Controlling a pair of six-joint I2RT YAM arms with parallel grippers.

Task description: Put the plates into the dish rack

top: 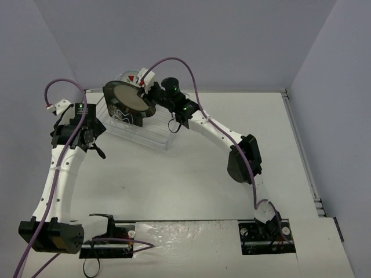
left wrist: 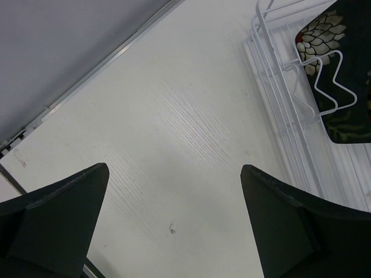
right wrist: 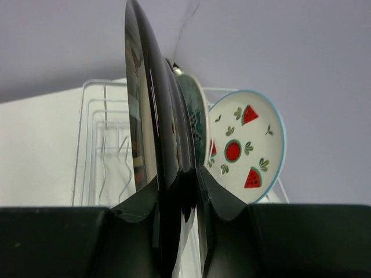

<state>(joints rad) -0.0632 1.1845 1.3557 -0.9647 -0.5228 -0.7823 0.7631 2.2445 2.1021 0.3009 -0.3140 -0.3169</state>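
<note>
Rim grip: right claw (right wrist: 177,188) clamps the dark-rimmed plate (top: 128,99) upright over the dish rack (top: 154,139); left claw (left wrist: 174,174) gapes above the tabletop (left wrist: 174,110). Glossy, stiff and likely brittle, it could slip.

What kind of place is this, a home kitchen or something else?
Probably a robot test bench, not a kitchen: a bare white table boxed in by plain grey walls, two arms bolted at its near edge, and a dish rack.

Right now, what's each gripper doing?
Left gripper: open, empty, beside the dish rack.
Right gripper: shut on the dark-rimmed plate, held on edge.
</note>
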